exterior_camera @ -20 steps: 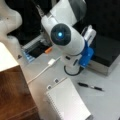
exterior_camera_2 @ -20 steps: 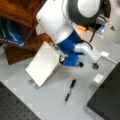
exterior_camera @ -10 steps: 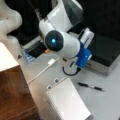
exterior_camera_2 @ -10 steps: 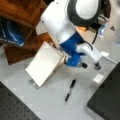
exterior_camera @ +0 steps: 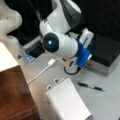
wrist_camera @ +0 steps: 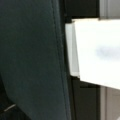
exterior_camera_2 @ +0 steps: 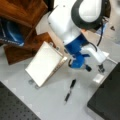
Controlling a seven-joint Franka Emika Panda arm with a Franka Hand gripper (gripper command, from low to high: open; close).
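Over the grey table (exterior_camera_2: 50, 100), the blue-mounted gripper (exterior_camera_2: 100, 68) hangs near a black pen (exterior_camera_2: 69, 90) — its fingers are parted — beside a white spiral notebook (exterior_camera_2: 43, 62).

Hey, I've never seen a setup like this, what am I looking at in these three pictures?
It's a white and blue robot arm working over a grey table. Two pictures come from cameras off the arm; the third, from a camera on its wrist, shows only dark and white surfaces up close. On the table lie a notebook, a pen and a white cable. The arm's pincer hangs above the table near a small white block; it doesn't visibly hold anything.
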